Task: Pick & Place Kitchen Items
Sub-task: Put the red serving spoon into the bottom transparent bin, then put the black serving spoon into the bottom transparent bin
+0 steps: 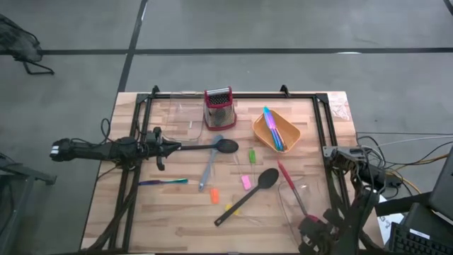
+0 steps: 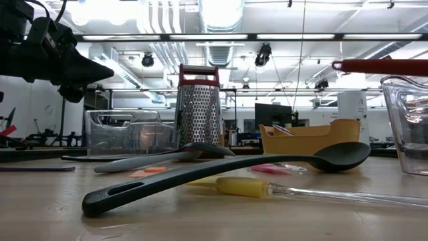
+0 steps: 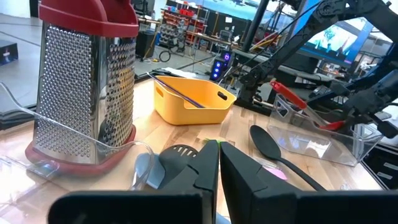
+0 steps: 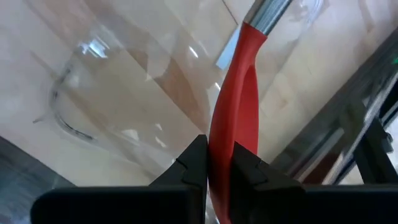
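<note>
The right gripper (image 4: 217, 165) pinches a red-handled utensil (image 4: 233, 118) over a clear bin (image 1: 301, 202) — the left gripper (image 3: 219, 165) (closed, empty) hovers by the black spatula (image 1: 212, 147).

Wooden desk (image 1: 177, 219). Red-topped grater (image 1: 219, 108) at twelve o'clock; orange tray (image 1: 289, 142) with utensils at two. Centre: two black spoons (image 1: 249, 195), pink piece (image 1: 245, 182), orange piece (image 1: 214, 197). Left tool (image 1: 160, 146) at nine; right tool (image 1: 309, 228) at five, gripping red-handled utensil (image 1: 290, 186).

One camera hangs overhead, looking straight down on the whole worktop (image 1: 177, 219). Another sits at worktop level, facing across into the room. Each wrist camera peers closely past its own fingers. The steel grater (image 1: 219, 108) shows overhead, low and left-wrist.
</note>
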Controlling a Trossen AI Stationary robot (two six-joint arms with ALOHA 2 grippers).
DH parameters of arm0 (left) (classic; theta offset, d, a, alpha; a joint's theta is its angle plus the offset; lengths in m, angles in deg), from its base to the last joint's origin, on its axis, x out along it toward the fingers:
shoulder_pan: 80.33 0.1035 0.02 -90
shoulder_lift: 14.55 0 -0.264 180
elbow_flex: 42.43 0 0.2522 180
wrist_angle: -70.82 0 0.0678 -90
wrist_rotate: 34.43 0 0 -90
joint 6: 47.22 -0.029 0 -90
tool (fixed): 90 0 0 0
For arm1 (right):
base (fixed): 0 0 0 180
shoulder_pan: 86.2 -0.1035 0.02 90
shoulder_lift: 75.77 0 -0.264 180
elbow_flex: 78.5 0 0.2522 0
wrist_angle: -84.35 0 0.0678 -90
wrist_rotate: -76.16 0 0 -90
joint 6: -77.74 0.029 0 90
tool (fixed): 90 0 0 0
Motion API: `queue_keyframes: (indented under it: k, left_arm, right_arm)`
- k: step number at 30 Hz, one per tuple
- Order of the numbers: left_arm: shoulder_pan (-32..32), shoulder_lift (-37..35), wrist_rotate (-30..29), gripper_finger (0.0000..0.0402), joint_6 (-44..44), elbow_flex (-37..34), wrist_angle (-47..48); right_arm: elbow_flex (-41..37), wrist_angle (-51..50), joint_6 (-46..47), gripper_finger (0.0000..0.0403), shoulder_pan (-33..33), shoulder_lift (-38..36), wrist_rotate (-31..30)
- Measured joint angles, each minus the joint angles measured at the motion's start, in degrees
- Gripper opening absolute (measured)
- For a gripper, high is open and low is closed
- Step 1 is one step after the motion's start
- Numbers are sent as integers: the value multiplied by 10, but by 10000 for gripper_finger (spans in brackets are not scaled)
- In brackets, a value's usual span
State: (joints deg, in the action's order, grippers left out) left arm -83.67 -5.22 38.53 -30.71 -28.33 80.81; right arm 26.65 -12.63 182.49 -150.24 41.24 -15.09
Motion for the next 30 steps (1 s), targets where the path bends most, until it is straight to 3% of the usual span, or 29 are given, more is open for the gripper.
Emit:
queue_keyframes:
  k: [15, 22, 30]
  left_arm:
    - [0, 0, 0, 23, 0, 0, 0]
    - [0, 0, 0, 21, 0, 0, 0]
    - [0, 0, 0, 23, 0, 0, 0]
  right_arm:
    - [1, -8, 14, 92, -2, -2, 2]
    - [36, -70, 10, 126, -1, -3, -2]
    - [43, -68, -51, 147, 37, -20, -61]
